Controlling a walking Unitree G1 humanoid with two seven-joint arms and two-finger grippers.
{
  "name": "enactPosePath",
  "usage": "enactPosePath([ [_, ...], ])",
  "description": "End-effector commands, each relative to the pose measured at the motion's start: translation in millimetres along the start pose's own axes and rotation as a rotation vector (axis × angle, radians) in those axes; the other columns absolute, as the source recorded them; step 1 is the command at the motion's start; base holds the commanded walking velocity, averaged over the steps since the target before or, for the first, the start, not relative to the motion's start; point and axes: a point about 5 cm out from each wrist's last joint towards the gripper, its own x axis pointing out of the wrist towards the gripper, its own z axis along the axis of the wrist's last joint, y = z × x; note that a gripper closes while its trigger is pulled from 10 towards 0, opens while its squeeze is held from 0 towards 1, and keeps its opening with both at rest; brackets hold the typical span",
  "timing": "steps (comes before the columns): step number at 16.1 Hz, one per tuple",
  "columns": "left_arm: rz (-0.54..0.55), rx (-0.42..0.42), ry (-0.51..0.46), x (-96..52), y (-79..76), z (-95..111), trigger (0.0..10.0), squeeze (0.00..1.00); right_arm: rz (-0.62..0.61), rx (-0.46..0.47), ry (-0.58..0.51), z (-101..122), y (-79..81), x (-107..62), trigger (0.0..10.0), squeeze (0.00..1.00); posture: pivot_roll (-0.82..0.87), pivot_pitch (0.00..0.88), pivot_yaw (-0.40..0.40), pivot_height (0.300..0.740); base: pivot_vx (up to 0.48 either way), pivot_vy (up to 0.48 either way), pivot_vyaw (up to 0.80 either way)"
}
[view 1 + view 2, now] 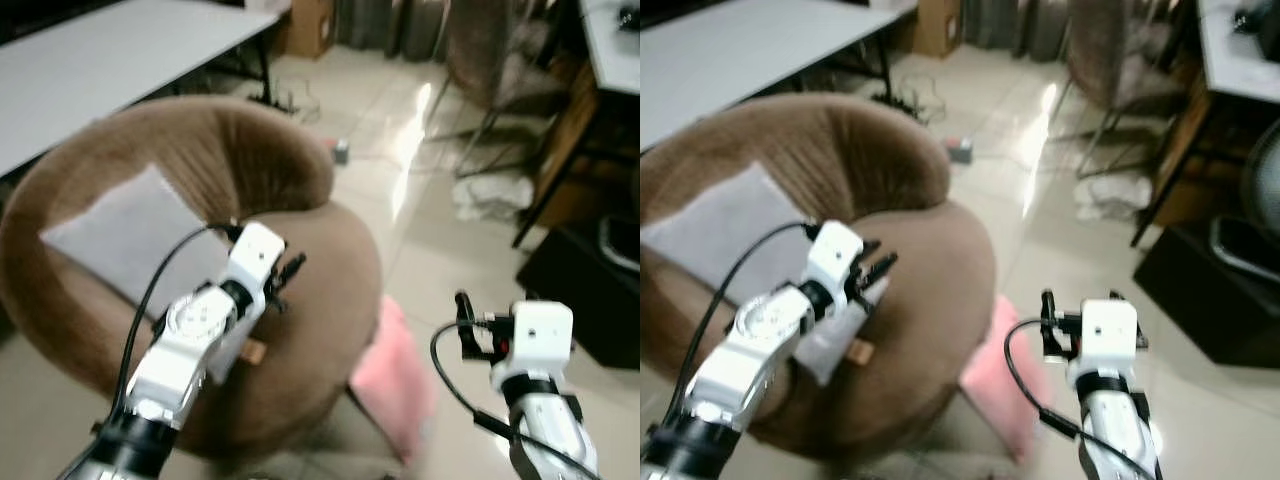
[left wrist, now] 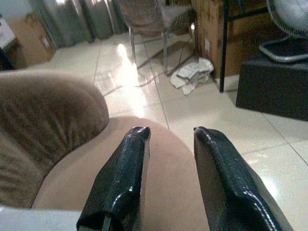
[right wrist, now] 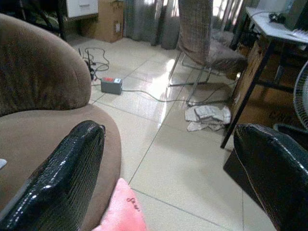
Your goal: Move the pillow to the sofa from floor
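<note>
- Head views: the pink pillow (image 1: 395, 375) lies on the floor (image 1: 440, 200), against the brown sofa (image 1: 300, 300). The right hand (image 1: 466, 325) hangs just beside it, likely lining up a grab.
- Left wrist view: the left hand (image 2: 171, 175), fingers slightly parted and empty, hovers over the seat, clear of the work.
- Right wrist view: fingers (image 3: 62, 178) spread wide, pillow corner below, ready to descend.

Open tile floor (image 3: 192, 159) lies right of the brown sofa (image 1: 300, 330). A power strip (image 3: 111, 85), a crumpled cloth (image 3: 208, 117), a chair (image 3: 204, 48) and a black box (image 1: 590, 290) crowd its far side.
</note>
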Motion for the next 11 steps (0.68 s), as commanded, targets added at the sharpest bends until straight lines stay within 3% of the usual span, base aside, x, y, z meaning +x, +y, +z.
enactPosePath([
  [1, 0.019, 0.01, 0.012, -1.8, 5.7, -1.6, 10.0, 0.0, 0.011, 0.004, -0.01, 1.9, 3.0, 1.0, 10.0, 0.0, -0.05, 0.037, 0.026, 0.74, 0.0, -0.48, 0.0],
  [11, 0.025, 0.011, 0.013, 2.7, 6.6, -0.9, 10.0, 0.0, 0.017, -0.016, -0.016, 1.6, -2.4, -0.5, 10.0, 0.0, -0.07, 0.051, 0.038, 0.74, 0.0, -0.48, 0.8],
])
